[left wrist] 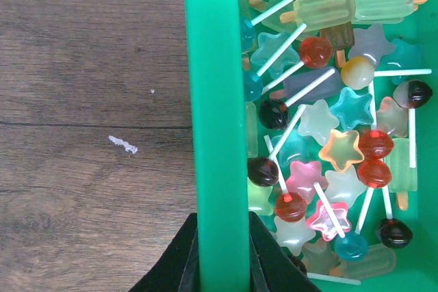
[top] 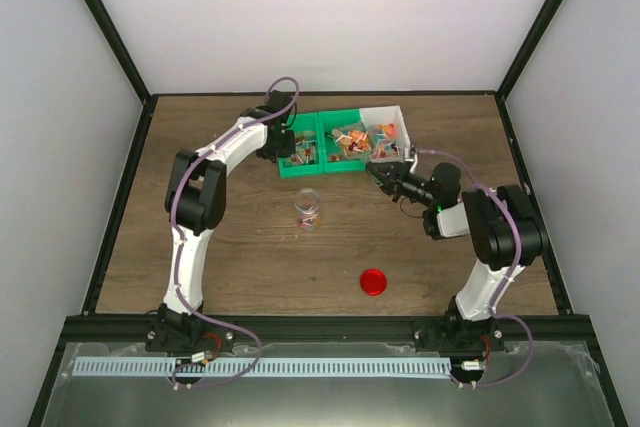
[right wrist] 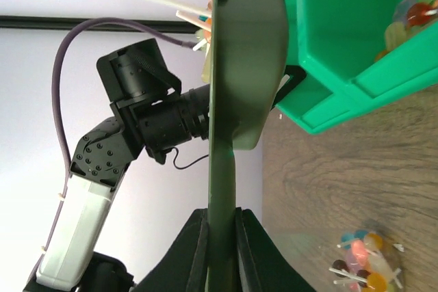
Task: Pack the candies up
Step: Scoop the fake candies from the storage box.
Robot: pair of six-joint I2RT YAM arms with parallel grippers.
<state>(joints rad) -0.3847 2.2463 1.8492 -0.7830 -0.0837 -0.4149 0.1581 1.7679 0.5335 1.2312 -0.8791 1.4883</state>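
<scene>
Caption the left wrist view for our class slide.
Left gripper pinches the green bin wall, candies heaped inside.

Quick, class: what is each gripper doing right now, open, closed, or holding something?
Left gripper: closed on the wall of the green bin.
Right gripper: closed on the wall of the white bin.

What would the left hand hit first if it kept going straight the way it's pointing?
The green bin's wall, which sits between its fingers; the left hand would only slide farther along it, probably toward the table. Depth is unclear.
</scene>
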